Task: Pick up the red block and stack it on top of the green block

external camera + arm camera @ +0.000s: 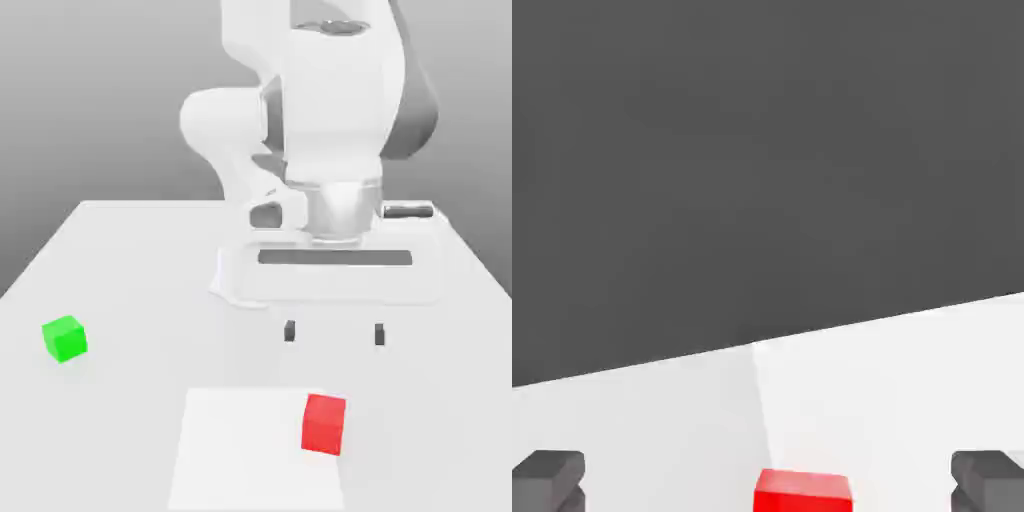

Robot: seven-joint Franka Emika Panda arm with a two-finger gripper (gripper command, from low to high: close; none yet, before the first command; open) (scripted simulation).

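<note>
The gripper [334, 333] hangs open above the table [120, 260] — red block [324, 423] nearby, green block [65, 338] well apart.

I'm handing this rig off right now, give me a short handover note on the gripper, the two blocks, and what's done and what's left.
Gripper: open, holding nothing, above the table.
Red block: on the table, nearer the camera than the gripper in the exterior view, untouched.
Green block: on the table toward the exterior view's left, well apart from the red block.
Done: nothing grasped yet.
Left: lower onto the red block, grip, lift, carry to the green block, stack.
</note>
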